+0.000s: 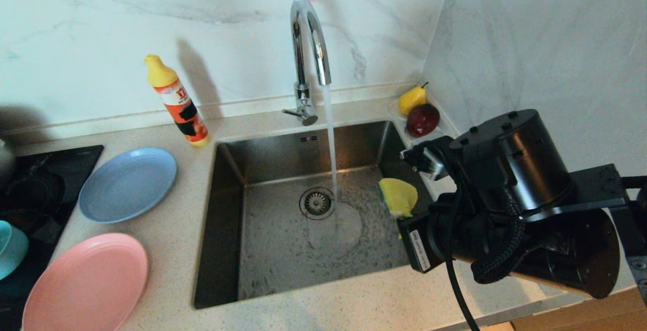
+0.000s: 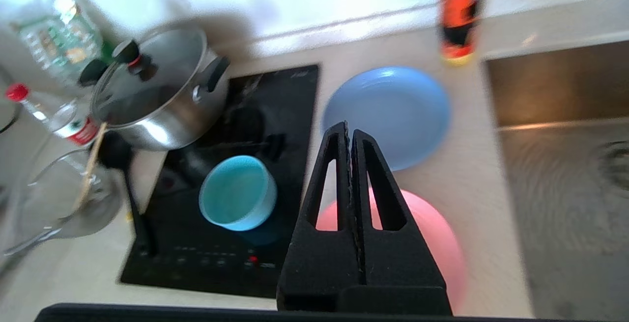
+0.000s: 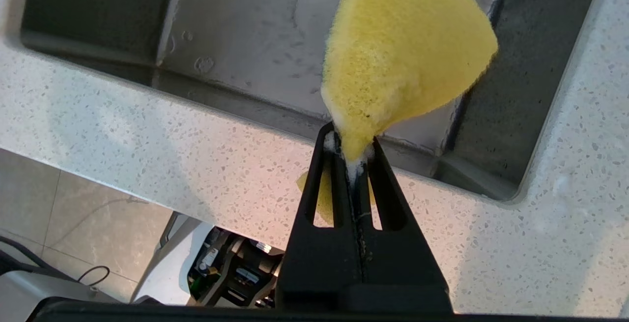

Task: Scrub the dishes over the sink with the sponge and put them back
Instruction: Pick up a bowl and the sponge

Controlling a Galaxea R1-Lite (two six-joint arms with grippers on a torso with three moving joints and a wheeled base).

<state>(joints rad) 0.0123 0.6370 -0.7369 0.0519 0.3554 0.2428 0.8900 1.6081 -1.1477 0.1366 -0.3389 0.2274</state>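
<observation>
Right gripper (image 3: 351, 152) clamps sponge (image 3: 403, 56) above sink (image 1: 227, 230), right rim. Left gripper (image 2: 350, 132), closed and empty, hangs over pink plate (image 2: 437, 248) left of sink. Next, judging: open, grasp plate.

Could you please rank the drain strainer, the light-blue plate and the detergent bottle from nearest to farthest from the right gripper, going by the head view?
The right gripper, shut on the sponge, sits over the sink's right side.
1. Drain strainer: in the sink floor, to the gripper's left.
2. Detergent bottle: on the counter behind the sink's left corner.
3. Light-blue plate: on the counter left of the sink.
</observation>
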